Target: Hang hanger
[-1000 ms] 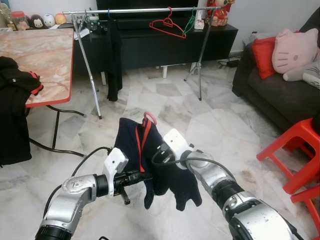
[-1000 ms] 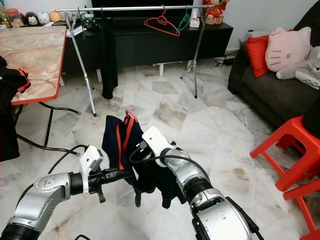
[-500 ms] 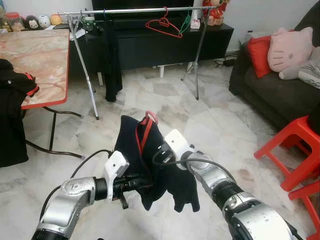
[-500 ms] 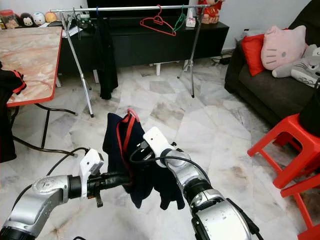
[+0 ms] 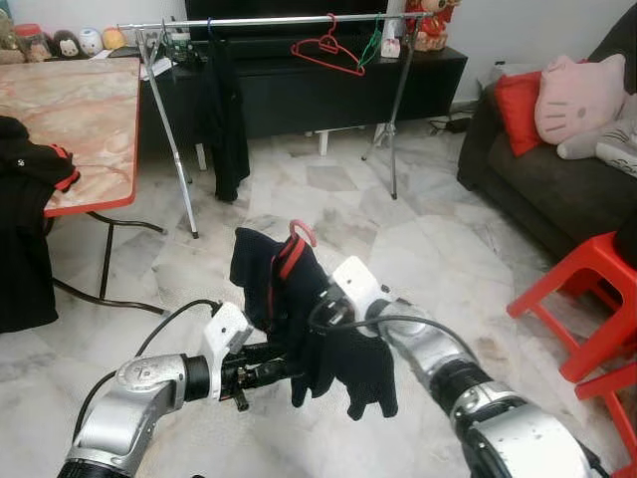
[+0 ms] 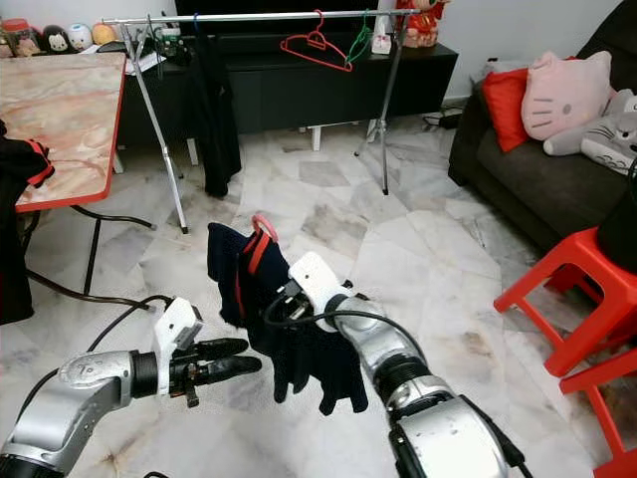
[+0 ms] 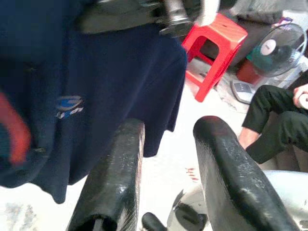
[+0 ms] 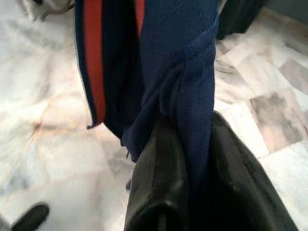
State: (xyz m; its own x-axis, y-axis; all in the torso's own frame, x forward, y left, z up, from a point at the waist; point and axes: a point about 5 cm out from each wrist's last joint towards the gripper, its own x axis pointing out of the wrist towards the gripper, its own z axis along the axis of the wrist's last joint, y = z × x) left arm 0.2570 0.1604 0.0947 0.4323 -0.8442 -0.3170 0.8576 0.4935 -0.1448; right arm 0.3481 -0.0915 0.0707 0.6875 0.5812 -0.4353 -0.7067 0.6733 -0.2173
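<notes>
A navy shirt with red stripes (image 5: 299,319) hangs on a red hanger whose hook (image 5: 302,231) sticks up above it. My right gripper (image 8: 185,132) is shut on the bunched navy fabric near the shirt's top, holding it above the floor. My left gripper (image 6: 249,355) is open, just left of the shirt's lower edge and free of the cloth. Its two fingers (image 7: 122,163) stand apart with nothing between them. The clothes rail (image 5: 279,20) stands across the room, carrying a red hanger (image 5: 323,48), a green hanger (image 5: 376,45) and a black garment (image 5: 231,115).
A marble-topped table (image 5: 85,105) with black clothes (image 5: 30,164) stands on the left. Red stools (image 5: 587,289) and a dark sofa (image 5: 542,189) with cushions are on the right. In the left wrist view a person (image 7: 274,120) sits beside a fan (image 7: 279,48).
My left gripper's fingers have drawn back out of the shirt's lower fabric and now stand free. The right gripper still holds the shirt, slightly higher.
</notes>
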